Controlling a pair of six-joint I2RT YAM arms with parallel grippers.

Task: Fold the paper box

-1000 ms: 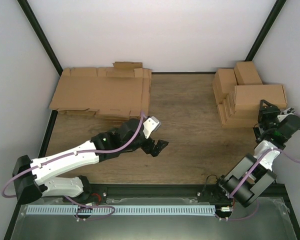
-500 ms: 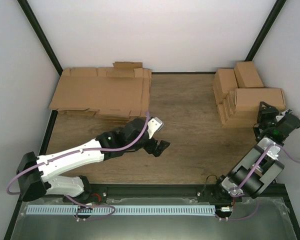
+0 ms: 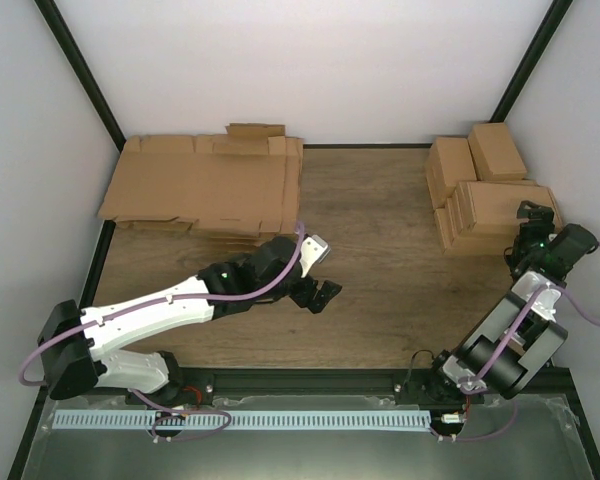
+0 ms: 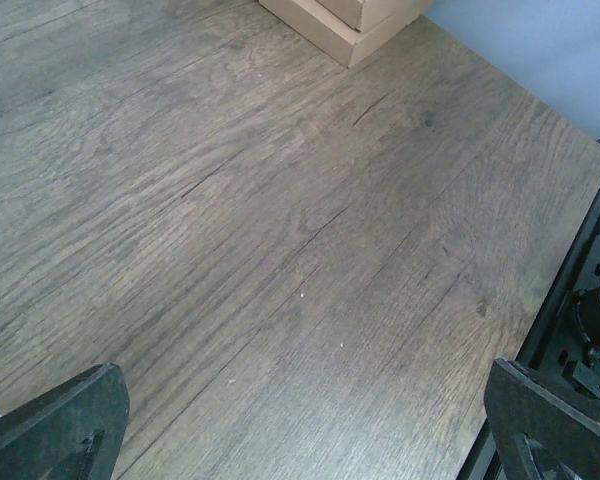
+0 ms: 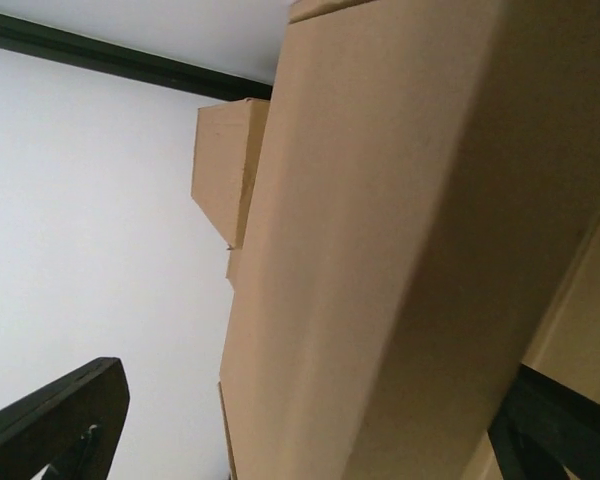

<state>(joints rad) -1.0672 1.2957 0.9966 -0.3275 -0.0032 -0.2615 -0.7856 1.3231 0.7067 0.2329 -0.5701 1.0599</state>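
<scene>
The paper box (image 3: 495,202), folded shut and plain brown, lies on top of the stack of finished boxes (image 3: 458,190) at the right. My right gripper (image 3: 528,215) stands open at its right end. In the right wrist view the box (image 5: 380,200) fills the space ahead of the right gripper (image 5: 300,430). Its left fingertip (image 5: 60,415) stands well off the cardboard, with white wall showing between. My left gripper (image 3: 320,292) hovers open over bare wood mid-table. The left wrist view shows nothing in the left gripper (image 4: 300,430).
A pile of flat brown cardboard sheets (image 3: 205,190) lies at the back left. The stack's corner (image 4: 350,25) shows at the top of the left wrist view, and the right arm's base (image 4: 590,330) at its right edge. Black frame posts stand at both back corners.
My right gripper has opened and let go of the box, which has settled a little leftward onto the stack. The left arm has crept slightly to the right.
</scene>
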